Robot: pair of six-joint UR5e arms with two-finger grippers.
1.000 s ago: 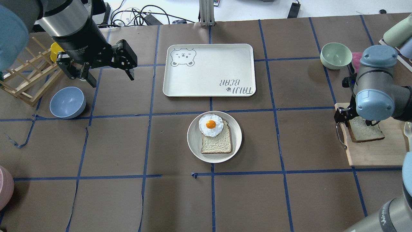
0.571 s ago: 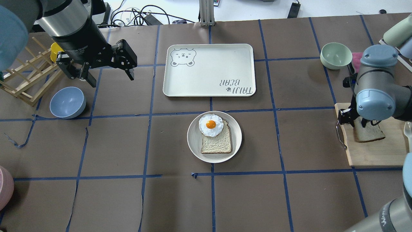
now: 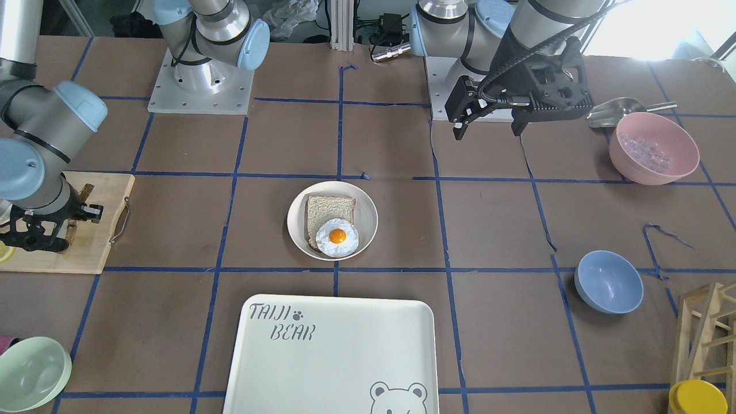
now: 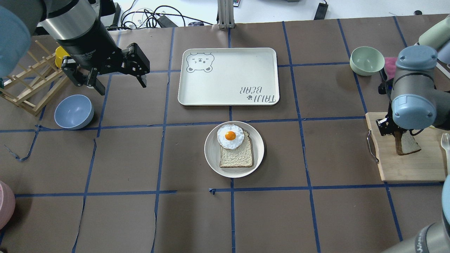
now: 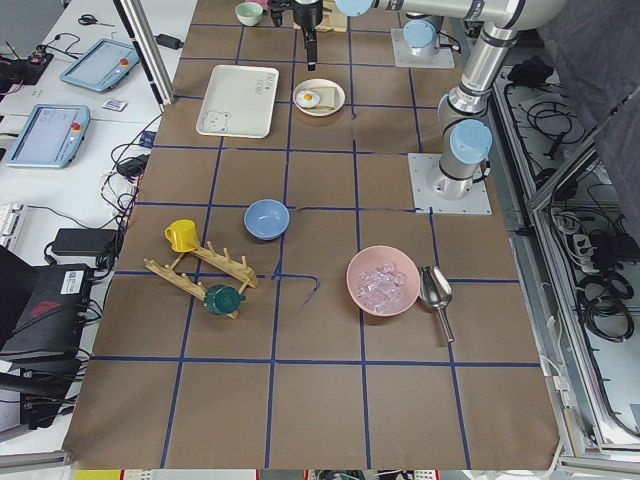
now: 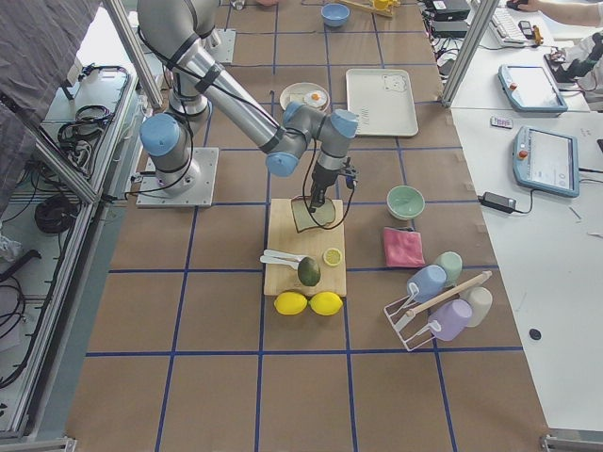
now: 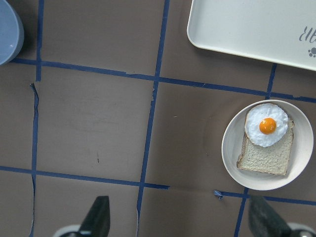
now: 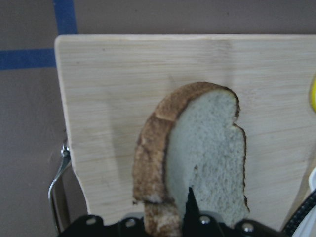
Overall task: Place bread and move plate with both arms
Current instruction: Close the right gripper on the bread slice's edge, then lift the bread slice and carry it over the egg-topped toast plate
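The bread [image 4: 407,146], greyish-tan with a dark brown crust, stands tilted up on edge on the wooden cutting board [image 4: 404,168] at the right. My right gripper [image 4: 386,128] is shut on its upper edge; the right wrist view shows the bread [image 8: 202,153] extending from between the fingers [image 8: 190,205]. The cream-white plate [image 4: 211,154] sits mid-table and holds a paler slice [image 4: 236,158] with a fried egg [image 4: 230,136] on it. My left gripper [image 4: 121,86] is open and empty, high over the far-left of the table, well away from the plate.
The white TAIJI BEAR tray [image 4: 228,75] lies just beyond the plate. A blue bowl [image 4: 74,111] and wooden rack [image 4: 28,84] are at the left, a pale green bowl [image 4: 366,60] at the far right, a pink bowl [image 3: 652,148] near my left base.
My right gripper has tipped the bread from lying flat on the board up onto its edge and shifted slightly right. The left arm has not moved.
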